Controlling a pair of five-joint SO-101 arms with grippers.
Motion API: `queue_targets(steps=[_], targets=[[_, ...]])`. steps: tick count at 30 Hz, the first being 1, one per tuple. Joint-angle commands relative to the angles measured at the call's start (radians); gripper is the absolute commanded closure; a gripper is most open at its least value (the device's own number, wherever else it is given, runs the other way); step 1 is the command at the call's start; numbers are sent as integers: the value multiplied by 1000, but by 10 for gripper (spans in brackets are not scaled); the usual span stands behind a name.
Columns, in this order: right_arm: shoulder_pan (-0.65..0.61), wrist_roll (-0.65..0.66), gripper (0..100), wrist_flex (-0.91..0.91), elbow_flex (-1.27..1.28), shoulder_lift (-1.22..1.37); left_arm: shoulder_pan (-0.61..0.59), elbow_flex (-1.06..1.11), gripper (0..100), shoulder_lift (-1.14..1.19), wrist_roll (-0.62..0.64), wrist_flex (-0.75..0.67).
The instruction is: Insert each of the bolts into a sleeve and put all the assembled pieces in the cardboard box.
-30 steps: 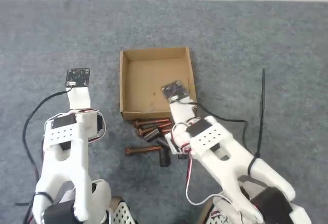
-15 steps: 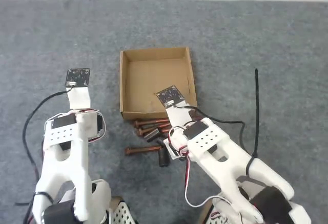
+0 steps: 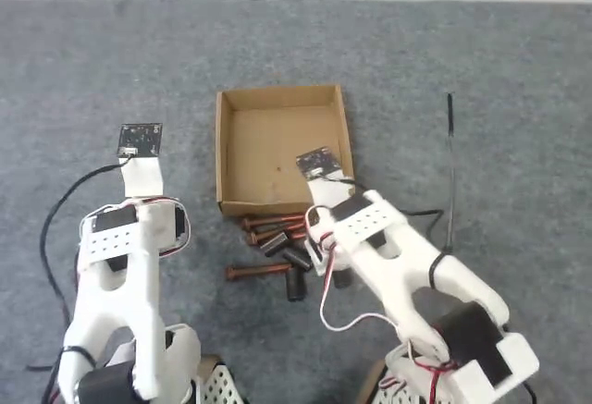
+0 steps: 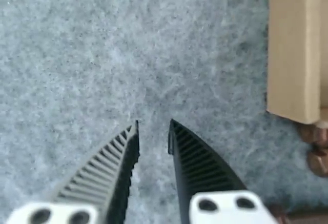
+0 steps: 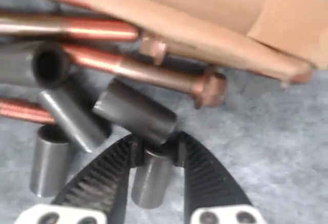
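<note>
**High view.** Cardboard box [image 3: 277,145], open-topped, mid-table on grey carpet [image 3: 481,53]. A loose pile lies just in front of its near wall: copper-coloured bolts [image 3: 270,223] lying flat, with dark sleeves [image 3: 276,244] among them. Bolts and sleeves are still separate. A lone bolt [image 3: 259,271] and a lone sleeve [image 3: 295,284] sit a little apart on the robot side. R arm [image 3: 370,238] reaches over the pile, wrist near the box's near-right corner. L arm [image 3: 116,256] is well left of the box, over carpet. The thin black line right of the box is the R arm's own cable.

**R wrist view.** R gripper [image 5: 156,147]: jaws apart by little more than one sleeve's width, tips low over the pile. A grey sleeve [image 5: 151,180] lies lengthwise in the gap, flanked by both fingers [image 5: 102,183]. Whether the pads press it cannot be told. Its far end is tucked under a crosswise sleeve [image 5: 134,112], which lies right at the tips. Beyond that are a flange-head bolt [image 5: 133,70] and then the box wall [image 5: 215,8].

**L wrist view.** L gripper [image 4: 152,129]: jaws nearly together, with carpet showing through the narrow gap. The box corner [image 4: 289,49] is off to one side, well clear of the tips, with two bolt heads [image 4: 315,134] beside it.
</note>
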Motion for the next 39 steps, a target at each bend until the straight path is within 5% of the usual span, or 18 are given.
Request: queue_targets(steps=[1,8,21,29,39], targets=[[101,44,991,68,-25,-122,52,-36,909,0,0,3],[346,74,991,70,18,-300,101,-41,909,-2,5,8],[410,64,991,-64,78,-323,592,-67,905,2,75,167],[409,69,991,-64,78,-323,598,-42,786,-2,-94,190],[407,69,991,-62,78,-323,496,-21,819,-2,-109,207]])
